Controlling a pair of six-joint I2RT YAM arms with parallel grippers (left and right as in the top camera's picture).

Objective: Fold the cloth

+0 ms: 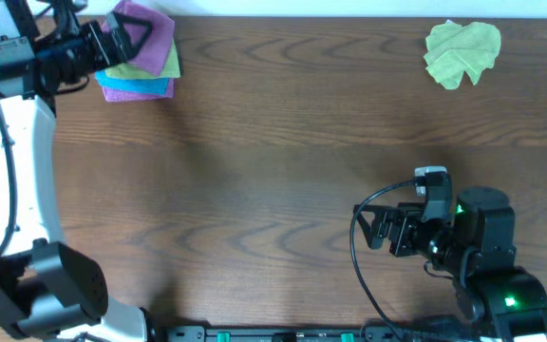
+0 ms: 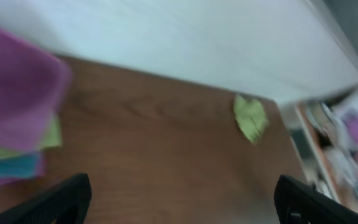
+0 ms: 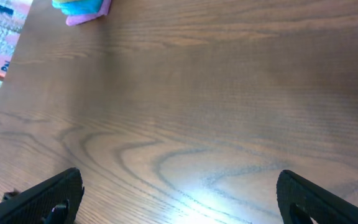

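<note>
From above, the green cloth (image 1: pixel 462 52) lies crumpled at the far right, well apart from both arms; we should send the right claw (image 1: pixel 378 228) there to pinch one corner. In the left wrist view, the left claw (image 2: pixel 182 199) is spread and empty beside the folded stack (image 2: pixel 14 112). In the right wrist view, that claw is spread too.

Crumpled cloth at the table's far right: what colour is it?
The crumpled cloth is plain light yellow-green; the overhead view shows it best.
</note>
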